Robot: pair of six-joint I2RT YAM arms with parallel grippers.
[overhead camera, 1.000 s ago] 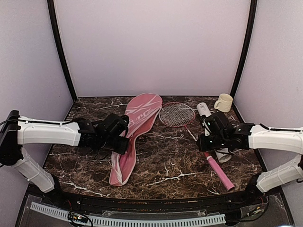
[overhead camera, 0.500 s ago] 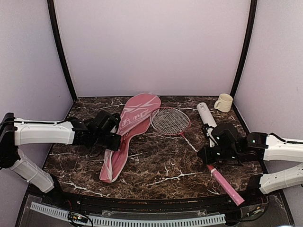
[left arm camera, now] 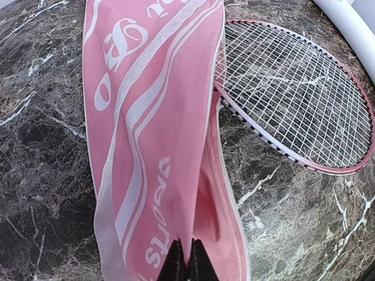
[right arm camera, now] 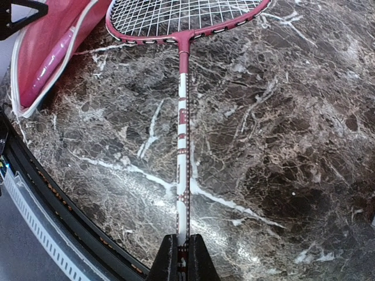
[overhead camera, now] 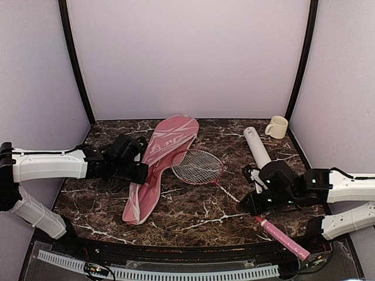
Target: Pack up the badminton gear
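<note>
Now | left gripper [left arm camera: 187,259] pinching pink lettered fabric racquet cover [left arm camera: 146,134] | right gripper [right arm camera: 182,257] clamping shaft of slim red-rimmed racquet [right arm camera: 181,117] | best angling head low into cover's opening

Open marble in front, clutter across the middle
I see bare table [overhead camera: 193,208] between the racquet cover [overhead camera: 157,161] and the racquet [overhead camera: 199,168] shaft; the racquet's head lies against the cover's edge, and the white tube [overhead camera: 256,145] and mug [overhead camera: 277,126] block the back right
</note>
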